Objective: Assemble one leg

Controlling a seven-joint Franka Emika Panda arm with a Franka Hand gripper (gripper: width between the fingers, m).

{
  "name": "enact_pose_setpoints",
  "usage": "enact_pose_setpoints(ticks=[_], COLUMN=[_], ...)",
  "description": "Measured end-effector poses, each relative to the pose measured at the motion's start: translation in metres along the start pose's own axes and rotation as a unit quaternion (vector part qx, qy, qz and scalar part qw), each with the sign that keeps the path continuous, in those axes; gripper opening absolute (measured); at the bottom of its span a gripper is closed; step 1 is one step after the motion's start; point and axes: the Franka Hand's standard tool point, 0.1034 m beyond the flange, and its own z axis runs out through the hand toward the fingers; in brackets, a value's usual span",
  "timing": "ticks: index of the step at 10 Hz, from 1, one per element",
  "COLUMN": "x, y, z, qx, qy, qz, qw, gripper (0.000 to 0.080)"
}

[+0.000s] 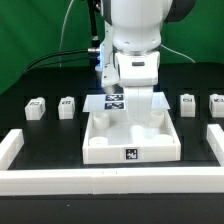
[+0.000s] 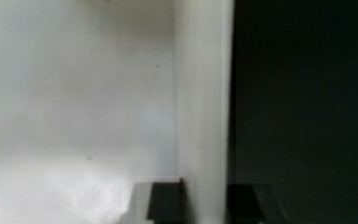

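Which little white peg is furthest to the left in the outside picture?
The leg at the exterior view's far left; no other leg lies beyond it.

Close, blurred view: a white panel (image 2: pixel 69 100), smooth and faintly shadowed, fills about half the picture, and it ends at a straight, slightly brighter pale strip (image 2: pixel 202 90) that runs the whole length of the frame like a raised edge. Beyond that strip lies the black surface (image 2: pixel 309 100), plain and featureless, with none of its own edges or corners in sight. At one end of the strip two dark blurred shapes (image 2: pixel 165 203) sit close on either side of it, too soft in focus to tell what they are or whether they touch it.
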Motion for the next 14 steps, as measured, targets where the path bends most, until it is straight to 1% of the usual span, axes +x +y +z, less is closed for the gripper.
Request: enact_pose_setpoints(ticks=[1, 3, 4, 7, 10, 11, 14], x=[0.004, 0.017, 0.024, 0.045, 0.059, 0.062, 0.062], y=[0.005, 0.025, 0.032, 0.042, 0.050, 0.052, 0.052], z=[-0.002, -0.004, -0.005, -0.008, -0.009, -0.010, -0.010], qx=[-0.001, -0.010, -0.014, -0.020, -0.025, -0.027, -0.027], qy=[0.000, 0.004, 0.007, 0.012, 0.015, 0.016, 0.017], qz=[0.005, 0.004, 0.008, 0.011, 0.015, 0.013, 0.014], qw=[1.000, 1.000, 1.000, 1.000, 0.999, 0.999, 0.999], gripper=[0.0082, 0.0082, 0.0082, 0.0081, 0.0081, 0.0081, 0.0080])
